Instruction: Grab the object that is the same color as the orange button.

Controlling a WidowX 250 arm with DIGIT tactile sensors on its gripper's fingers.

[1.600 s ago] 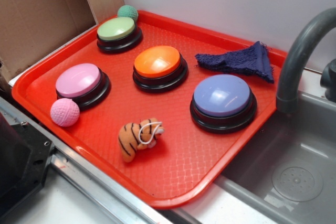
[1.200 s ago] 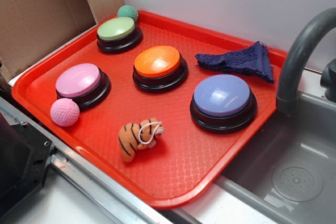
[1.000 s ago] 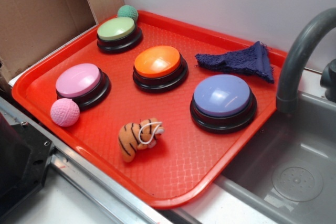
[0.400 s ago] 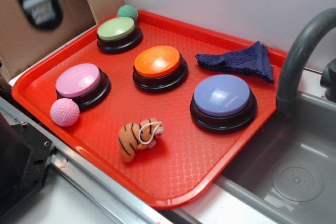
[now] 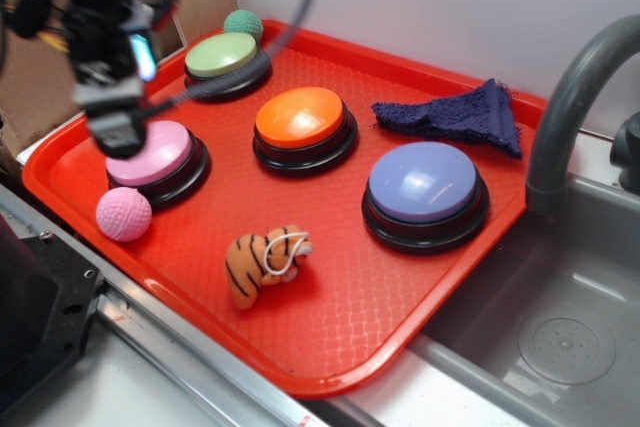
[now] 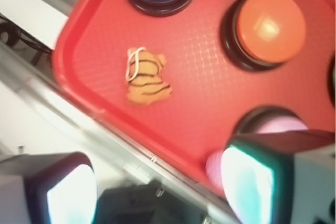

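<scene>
A small orange plush tiger [image 5: 265, 264] [image 6: 146, 76] with black stripes and a white string loop lies near the front of the red tray [image 5: 330, 332]. The orange button [image 5: 300, 117] [image 6: 271, 18], glossy and domed on a black base, stands mid-tray behind it. My gripper [image 5: 112, 132] [image 6: 160, 190] hangs blurred at the left, over the pink-topped button [image 5: 150, 152], well left of the tiger. In the wrist view its two pale pads [image 6: 247, 182] stand wide apart with nothing between them.
A pink dimpled ball [image 5: 124, 214] lies at the tray's front left. A green button [image 5: 222, 55] and a green ball [image 5: 243, 22] are at the back, a purple button [image 5: 424, 183] at the right, a dark blue cloth [image 5: 460, 114] behind it. A sink [image 5: 560, 347] and faucet [image 5: 565, 107] lie right.
The arm came into view at the top left and has swung down over the pink-topped button. The tiger, buttons and balls have not moved.
</scene>
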